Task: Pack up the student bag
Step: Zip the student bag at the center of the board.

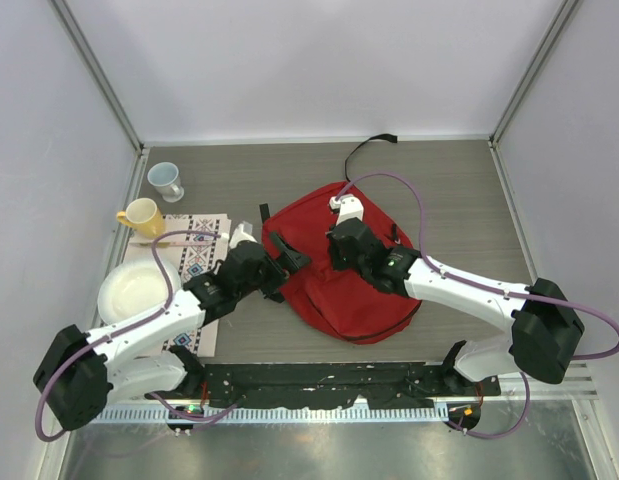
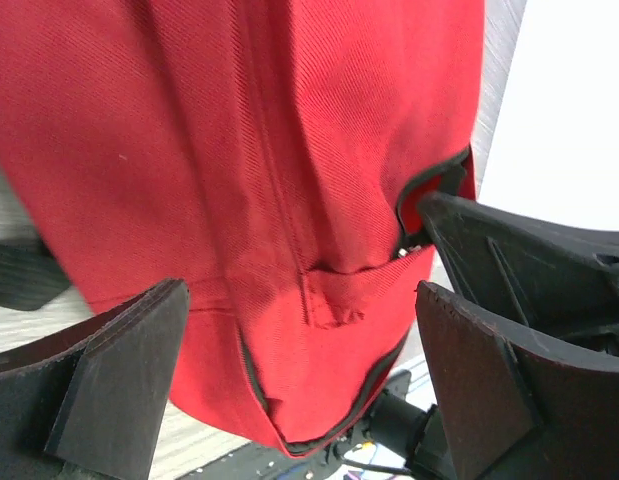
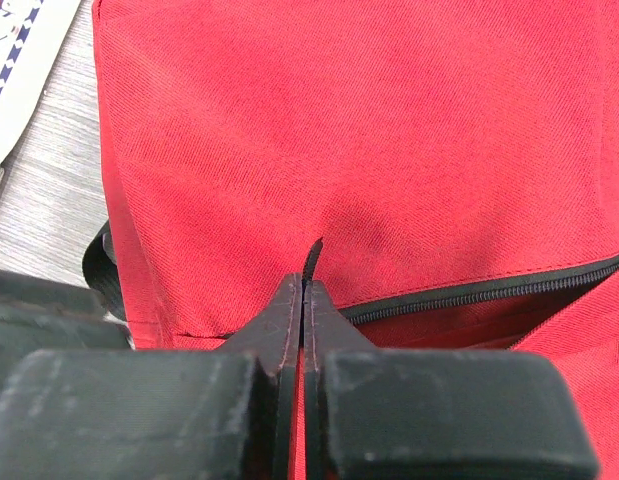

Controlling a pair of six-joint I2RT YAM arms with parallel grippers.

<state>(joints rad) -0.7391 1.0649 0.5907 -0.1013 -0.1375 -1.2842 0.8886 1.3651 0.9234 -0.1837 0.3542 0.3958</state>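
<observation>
The student bag (image 1: 349, 285) is a red fabric backpack lying flat mid-table, with a black zipper (image 3: 489, 291) running along its pocket. My right gripper (image 3: 304, 290) is shut on a thin black zipper pull (image 3: 312, 256), whose tip sticks out above the fingertips; seen from above, this gripper (image 1: 339, 243) rests on the bag's upper left part. My left gripper (image 2: 299, 370) is open, its two fingers (image 2: 119, 385) spread wide at the bag's left edge (image 2: 289, 200) with nothing held. From above, the left gripper (image 1: 289, 255) sits over the bag's left part.
A flat patterned white item (image 1: 197, 262) lies under my left arm. A white plate (image 1: 136, 291), a yellow mug (image 1: 141, 216) and a pale blue cup (image 1: 166, 180) stand at the left. A black strap (image 1: 367, 148) trails toward the back wall.
</observation>
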